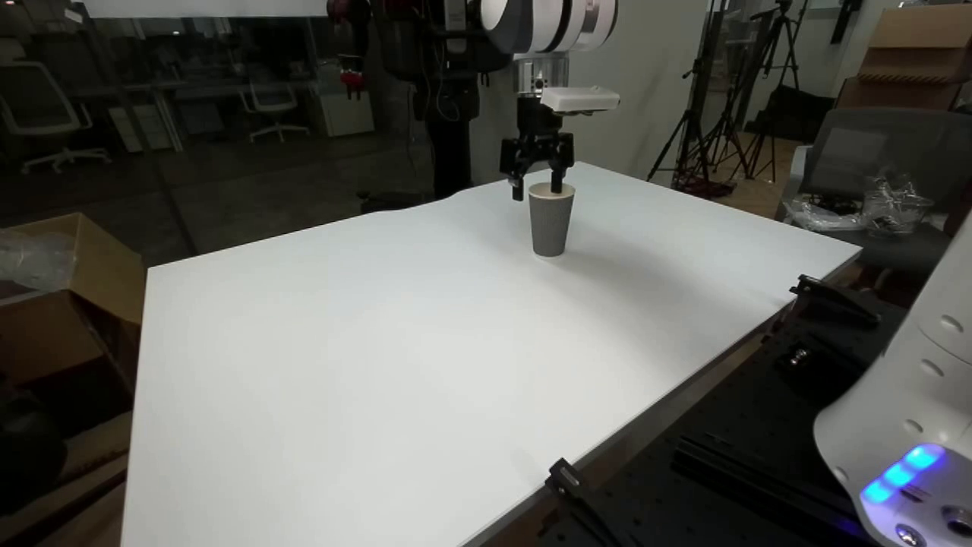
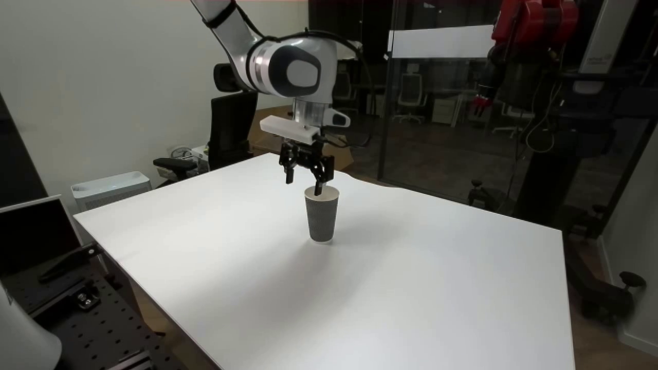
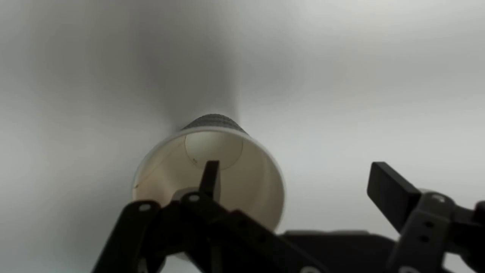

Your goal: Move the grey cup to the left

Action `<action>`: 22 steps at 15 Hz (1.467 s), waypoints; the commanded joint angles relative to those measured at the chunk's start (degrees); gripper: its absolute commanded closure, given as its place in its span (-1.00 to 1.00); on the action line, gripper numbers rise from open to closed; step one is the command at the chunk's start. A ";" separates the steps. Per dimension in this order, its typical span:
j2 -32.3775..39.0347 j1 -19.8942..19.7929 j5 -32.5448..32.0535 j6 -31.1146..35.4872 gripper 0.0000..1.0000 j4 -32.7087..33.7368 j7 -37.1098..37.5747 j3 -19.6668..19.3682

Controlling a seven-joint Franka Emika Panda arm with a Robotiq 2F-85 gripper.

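The grey cup (image 1: 550, 226) stands upright on the white table (image 1: 364, 327). It also stands upright in another exterior view (image 2: 322, 220). It has a ribbed grey outside, a pale rim and a cream inside. In the wrist view the cup (image 3: 246, 178) is seen from above, open and with nothing inside but a finger. My gripper (image 1: 538, 190) is open above it, also in an exterior view (image 2: 304, 184). In the wrist view the gripper (image 3: 295, 165) has its left finger in the cup's mouth and its right finger outside, apart from the wall.
A black mounting board with clamps (image 1: 600, 509) lies along one table edge by the white robot base (image 1: 904, 425). A cardboard box (image 1: 61, 304) stands beside the table. A grey chair (image 1: 885, 167) and tripods (image 1: 729, 114) are beyond it.
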 commanded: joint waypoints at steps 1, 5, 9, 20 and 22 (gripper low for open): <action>1.41 -1.57 0.33 -0.40 -1.00 1.64 -2.48 0.82; 2.97 -2.73 0.51 -0.83 -0.50 3.09 -4.90 0.99; 4.48 -3.76 0.23 -1.45 -0.03 4.91 -6.97 1.05; 5.67 -3.99 -0.90 -2.45 0.98 7.69 -7.28 1.13; 5.63 -3.93 -0.94 -2.86 1.00 8.07 -7.29 1.19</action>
